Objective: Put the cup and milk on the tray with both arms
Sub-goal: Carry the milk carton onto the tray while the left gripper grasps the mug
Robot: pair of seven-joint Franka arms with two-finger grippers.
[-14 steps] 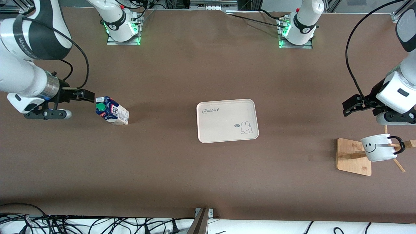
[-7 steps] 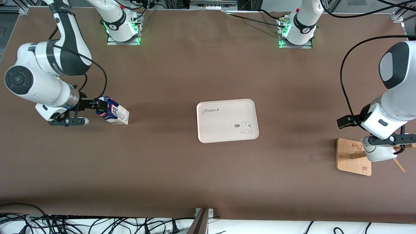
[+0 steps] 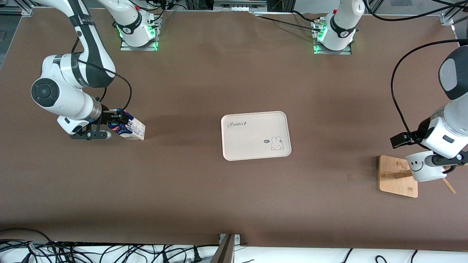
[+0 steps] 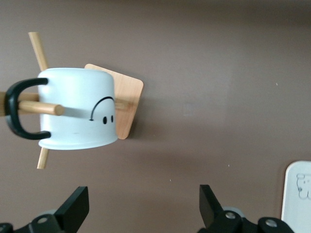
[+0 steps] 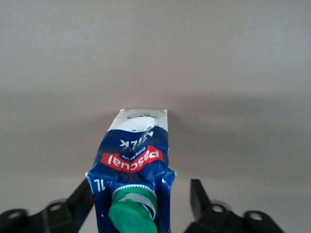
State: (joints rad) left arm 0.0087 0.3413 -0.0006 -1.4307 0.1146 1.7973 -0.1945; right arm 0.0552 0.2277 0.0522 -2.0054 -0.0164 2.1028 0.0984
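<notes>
The milk (image 3: 131, 128), a dark-blue and cream carton with a green cap, stands toward the right arm's end of the table. My right gripper (image 3: 117, 119) is open with a finger on each side of the carton's top (image 5: 133, 160); one finger (image 5: 81, 200) is against it, the other stands apart. The white smiley cup (image 3: 424, 168) hangs by its black handle on a peg of the wooden stand (image 3: 396, 175) at the left arm's end. My left gripper (image 3: 401, 141) is open and empty beside the cup (image 4: 77, 114); its fingers (image 4: 74, 209) hold nothing. The cream tray (image 3: 256, 136) lies mid-table, bare.
The wooden stand's pegs (image 4: 38, 51) stick out round the cup. A corner of the tray (image 4: 297, 194) shows in the left wrist view. The two arm bases (image 3: 136, 29) stand at the table's edge farthest from the front camera. Cables lie along the nearest edge.
My right gripper has come down until its fingers flank the milk's top. My left arm has come down beside the cup on the stand, covered it briefly, then shifted off its face.
</notes>
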